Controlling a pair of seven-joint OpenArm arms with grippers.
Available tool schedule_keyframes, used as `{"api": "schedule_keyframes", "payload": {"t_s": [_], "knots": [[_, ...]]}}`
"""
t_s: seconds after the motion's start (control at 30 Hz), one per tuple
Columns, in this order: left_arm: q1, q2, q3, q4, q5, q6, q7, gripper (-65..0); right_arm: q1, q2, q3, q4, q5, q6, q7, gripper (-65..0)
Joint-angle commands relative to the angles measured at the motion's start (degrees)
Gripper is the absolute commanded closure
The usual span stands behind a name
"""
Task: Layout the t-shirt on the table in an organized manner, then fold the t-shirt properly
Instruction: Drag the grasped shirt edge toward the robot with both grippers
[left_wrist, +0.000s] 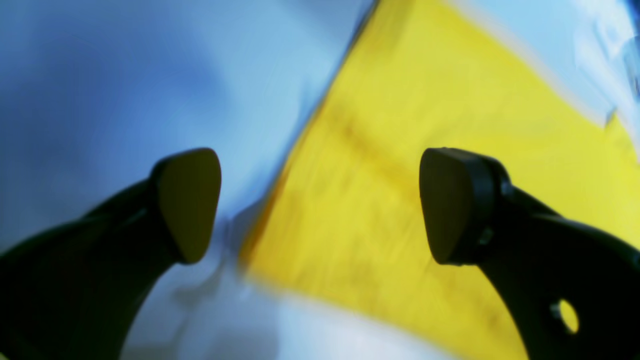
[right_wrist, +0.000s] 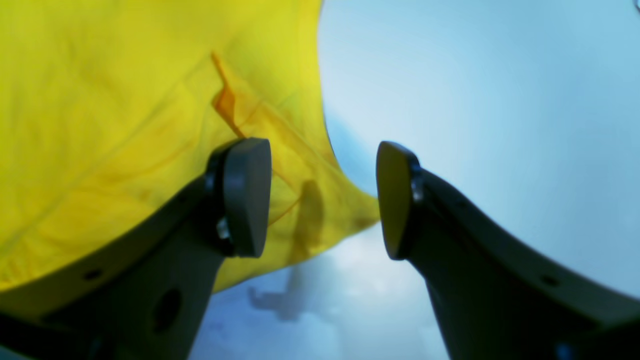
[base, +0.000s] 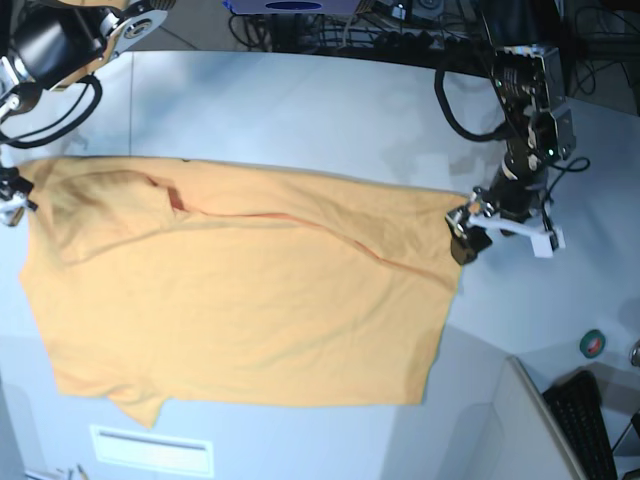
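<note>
On the table (base: 320, 100) the t-shirt (base: 250, 300) is lying spread while the left gripper (left_wrist: 320, 205) and right gripper (right_wrist: 324, 197) are hovering with jaws apart, gripping nothing

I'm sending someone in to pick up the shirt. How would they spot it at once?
Look at the big pale grey-white table. Spread nearly flat across its middle lies the t-shirt, reaching from one robot arm to the other. It is the only orange-yellow cloth there, with a short sleeve folded over at one end.
</note>
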Motion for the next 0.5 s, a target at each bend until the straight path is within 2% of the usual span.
{"api": "schedule_keyframes", "payload": {"t_s": [0.0,0.07,0.23,0.3,0.4,0.47], "knots": [[0.1,-0.6,-0.3,0.8,-0.4,-0.5,-2.0,-59.4,0.3,-0.2,2.2,1.2,2.7,0.0,0.9,-32.9],[2.5,0.2,-0.7,0.5,-0.5,-0.5,-3.7,-59.4,-1.5,-1.1,5.9,0.8,7.2,0.0,-0.4,-35.1],[5.1,3.9,-4.9,-0.3,-0.5,-0.6,-4.4,-59.4,-4.6,-0.6,8.7,-5.0,15.8,0.0,-3.8,-37.4],[4.9,4.4,-5.4,-1.6,-0.5,-0.8,-4.4,-59.4,-4.7,0.5,9.2,-7.9,16.8,0.0,-3.8,-37.4],[3.0,4.6,-5.9,-4.3,-0.5,-4.1,-4.2,-59.4,-3.4,2.3,10.2,-14.1,16.8,0.0,-3.8,-37.4],[1.8,4.6,-5.9,-6.8,-0.5,-4.9,-4.2,-59.2,-2.0,3.5,12.2,-18.0,16.7,0.0,-3.8,-37.4]]}}
